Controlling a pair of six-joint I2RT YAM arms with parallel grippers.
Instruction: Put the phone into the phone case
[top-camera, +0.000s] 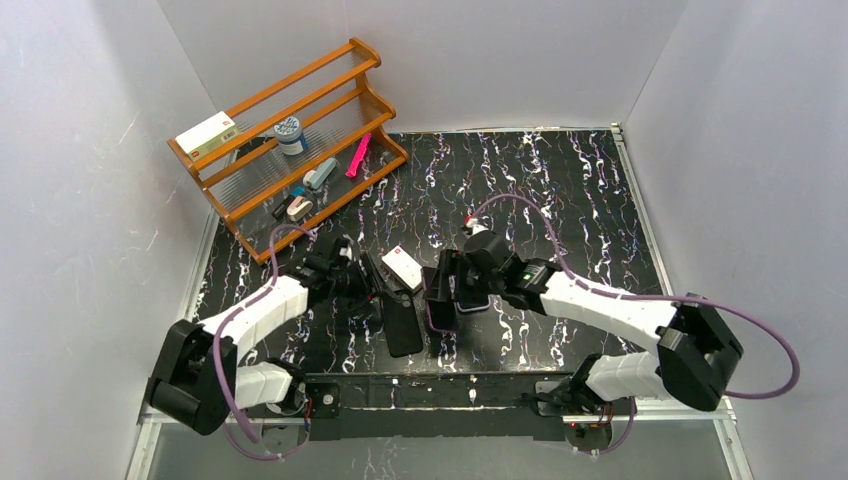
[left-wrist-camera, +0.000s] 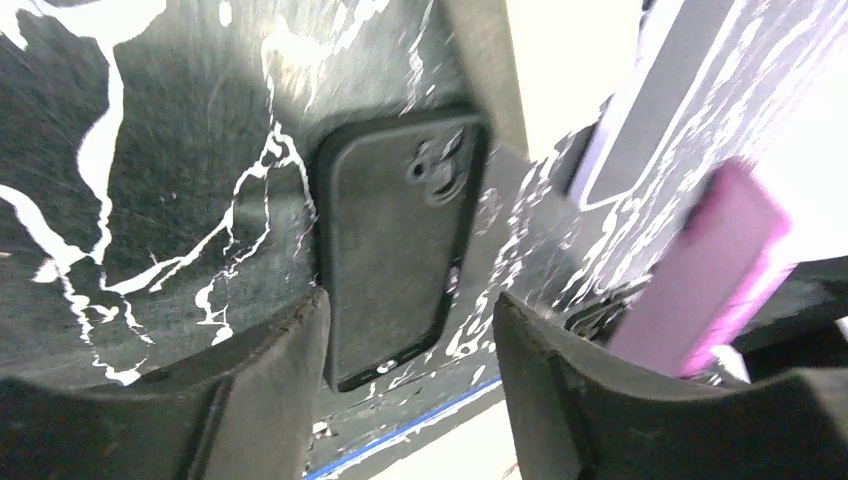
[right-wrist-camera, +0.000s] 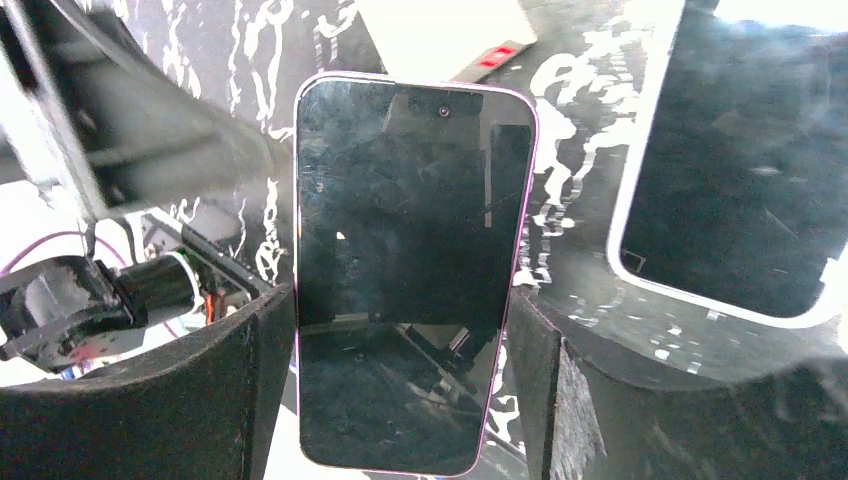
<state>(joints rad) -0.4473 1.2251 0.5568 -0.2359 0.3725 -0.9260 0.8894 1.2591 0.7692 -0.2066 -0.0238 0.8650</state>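
One pink-edged phone (right-wrist-camera: 410, 200) is clamped by its long sides in the right hand (right-wrist-camera: 400, 300), near the counter's (top-camera: 560, 190) front middle. Just beside it, the black phone case (left-wrist-camera: 400, 200) lies flat under the left hand (left-wrist-camera: 408, 300), whose fingers stand apart and grip nothing.

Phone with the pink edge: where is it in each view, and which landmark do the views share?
Top external: phone in the right gripper, near the centre.
Left wrist: phone at the right edge, tilted.
Right wrist: phone in the centre, between the fingers.
Shared landmark: the black, white-veined table.
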